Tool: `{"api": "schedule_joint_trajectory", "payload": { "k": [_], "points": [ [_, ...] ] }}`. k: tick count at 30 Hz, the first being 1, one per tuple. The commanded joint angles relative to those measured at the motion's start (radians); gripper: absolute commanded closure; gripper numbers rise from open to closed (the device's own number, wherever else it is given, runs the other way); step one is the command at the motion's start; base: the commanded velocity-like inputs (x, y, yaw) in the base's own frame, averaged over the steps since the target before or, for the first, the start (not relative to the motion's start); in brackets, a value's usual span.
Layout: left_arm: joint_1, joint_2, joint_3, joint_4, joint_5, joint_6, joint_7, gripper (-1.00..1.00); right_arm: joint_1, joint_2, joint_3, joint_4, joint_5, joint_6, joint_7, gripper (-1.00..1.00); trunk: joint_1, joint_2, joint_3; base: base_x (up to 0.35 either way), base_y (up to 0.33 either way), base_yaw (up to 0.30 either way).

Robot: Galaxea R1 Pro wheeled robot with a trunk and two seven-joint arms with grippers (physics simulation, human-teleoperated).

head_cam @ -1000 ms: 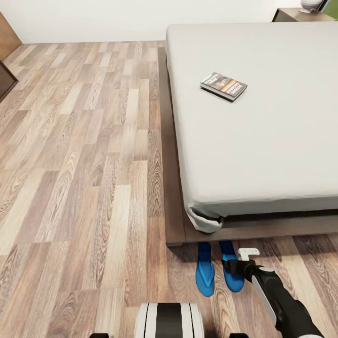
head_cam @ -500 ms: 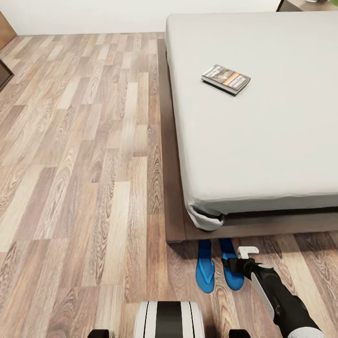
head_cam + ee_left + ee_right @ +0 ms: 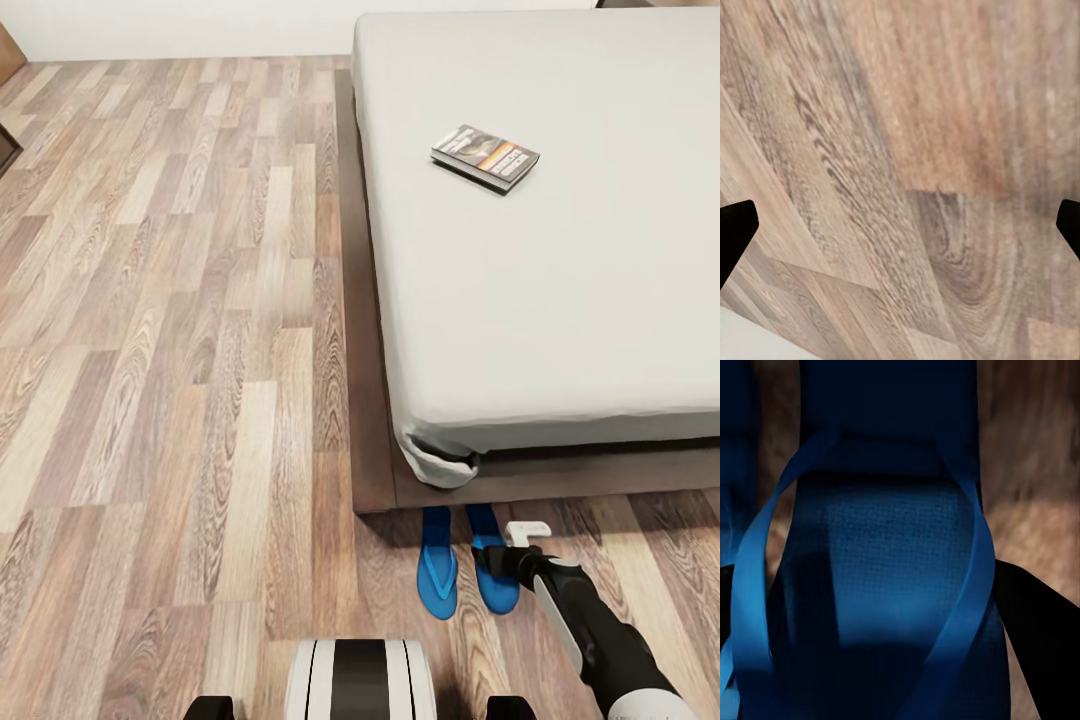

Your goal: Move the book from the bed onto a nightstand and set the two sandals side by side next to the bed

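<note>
The book (image 3: 485, 157) lies flat on the light-grey mattress of the bed (image 3: 560, 300), near its left side. Two blue sandals (image 3: 437, 566) (image 3: 494, 580) lie side by side on the floor at the bed's near corner, heels under the dark frame. My right gripper (image 3: 499, 561) hovers low over the right-hand sandal (image 3: 885, 555). It is open, with its dark fingers (image 3: 1039, 619) on either side of the sole. My left gripper (image 3: 900, 225) is open over bare floor planks. A sliver of a nightstand (image 3: 660, 4) shows at the top edge.
Wood-plank floor (image 3: 180, 350) stretches wide to the left of the bed. The bed's dark frame (image 3: 372, 470) juts out beyond the mattress. My own white and black base (image 3: 360, 680) sits at the bottom of the head view, and the white wall runs along the top.
The head camera has tilted down a little, so bed, book and floor sit higher in the picture. The sandals and my right arm have held their places.
</note>
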Motion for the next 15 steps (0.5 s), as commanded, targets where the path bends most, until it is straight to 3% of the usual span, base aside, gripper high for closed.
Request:
{"api": "schedule_joint_trajectory", "payload": {
  "k": [1, 6, 15],
  "points": [
    [0.0, 0.0, -0.009, 0.0, 0.007, -0.002, 0.004, -1.0, -0.001, -0.001, 0.001, 0.0, -0.01, 0.005, -0.001, 1.0, 0.0, 0.0, -0.001, 0.0, 0.0, 0.0],
    [0.0, 0.0, -0.009, 0.0, 0.007, -0.002, 0.004, -1.0, -0.009, -0.001, 0.001, 0.006, -0.01, 0.006, -0.001, 1.0, 0.002, -0.001, -0.02, 0.0, 0.0, 0.0],
    [0.0, 0.0, -0.009, 0.0, 0.007, -0.002, 0.004, -1.0, -0.036, 0.001, 0.001, 0.03, -0.01, 0.006, -0.001, 1.0, 0.002, -0.001, -0.02, 0.0, 0.0, 0.0]
  ]
}}
